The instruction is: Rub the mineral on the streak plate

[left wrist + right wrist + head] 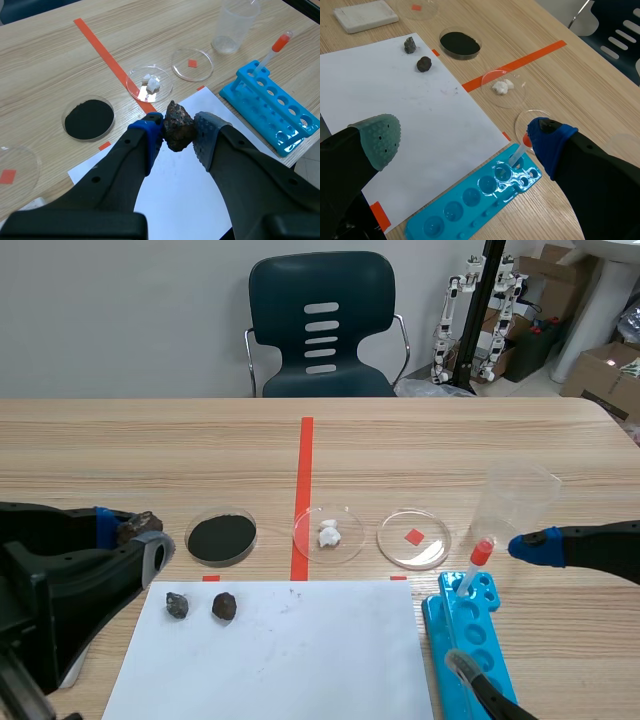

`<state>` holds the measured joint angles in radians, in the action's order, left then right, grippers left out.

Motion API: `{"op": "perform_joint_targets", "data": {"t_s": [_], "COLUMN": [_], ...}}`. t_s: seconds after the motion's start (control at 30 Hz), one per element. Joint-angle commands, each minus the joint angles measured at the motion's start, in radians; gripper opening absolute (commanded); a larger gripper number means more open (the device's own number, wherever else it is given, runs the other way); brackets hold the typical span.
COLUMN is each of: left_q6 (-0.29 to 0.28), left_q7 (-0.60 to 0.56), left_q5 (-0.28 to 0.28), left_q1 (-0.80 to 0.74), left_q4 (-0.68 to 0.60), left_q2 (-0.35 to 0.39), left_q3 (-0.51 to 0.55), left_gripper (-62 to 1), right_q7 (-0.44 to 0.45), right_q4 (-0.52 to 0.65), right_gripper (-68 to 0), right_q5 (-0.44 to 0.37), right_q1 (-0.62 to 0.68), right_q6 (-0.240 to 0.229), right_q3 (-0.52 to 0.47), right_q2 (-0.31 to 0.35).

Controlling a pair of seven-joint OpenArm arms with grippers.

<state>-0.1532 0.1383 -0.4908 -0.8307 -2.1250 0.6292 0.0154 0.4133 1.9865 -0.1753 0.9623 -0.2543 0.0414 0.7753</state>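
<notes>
My left gripper [178, 136] is shut on a dark brown, rough mineral [177, 131], held well above the table. In the scene view that mineral [137, 527] sits at the left gripper [140, 536], low at the left. The white streak plate [366, 15] lies past the paper's far corner in the right wrist view; in the scene view only a sliver of it [31, 205] shows beside the left arm. My right gripper [497, 605] stands open over the blue tube rack [470, 640], holding nothing; its pads [380, 136] are wide apart.
Two small dark rocks [177, 605] [224, 607] lie on the paper [300, 650]. Behind it stand a dish of black powder [221, 537], a dish with white bits [328, 534], an empty dish [413, 538] and a clear beaker [515, 502]. A red-capped dropper [475, 565] leans in the rack.
</notes>
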Motion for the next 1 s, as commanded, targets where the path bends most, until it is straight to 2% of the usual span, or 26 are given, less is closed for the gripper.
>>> {"op": "perform_joint_targets", "data": {"t_s": [0.0, 0.33, 0.43, 0.97], "left_q6": [0.001, 0.001, 0.001, 0.001], "left_q7": [-0.014, -0.014, -0.014, -0.015], "left_q5": [-0.01, -0.008, 0.018, 0.018], "left_q1": [0.008, 0.008, 0.008, 0.008], "left_q4": [-0.011, -0.011, -0.011, -0.011], "left_q2": [-0.002, -0.002, -0.002, -0.002], "left_q3": [0.001, 0.001, 0.001, 0.001], "left_gripper": [-50.9, -50.9, -50.9, -50.9], "right_q7": [0.011, 0.011, 0.011, 0.011], "right_q4": [0.005, 0.005, 0.005, 0.005], "right_gripper": [-14.6, -14.6, -14.6, -14.6], "right_q5": [-0.011, -0.011, -0.011, -0.011], "right_q1": [-0.001, -0.001, -0.001, -0.001], "right_q6": [0.0, 0.0, 0.0, 0.0], "right_q3": [-0.001, -0.001, -0.001, -0.001], "right_q2": [0.0, 0.0, 0.0, 0.0]}}
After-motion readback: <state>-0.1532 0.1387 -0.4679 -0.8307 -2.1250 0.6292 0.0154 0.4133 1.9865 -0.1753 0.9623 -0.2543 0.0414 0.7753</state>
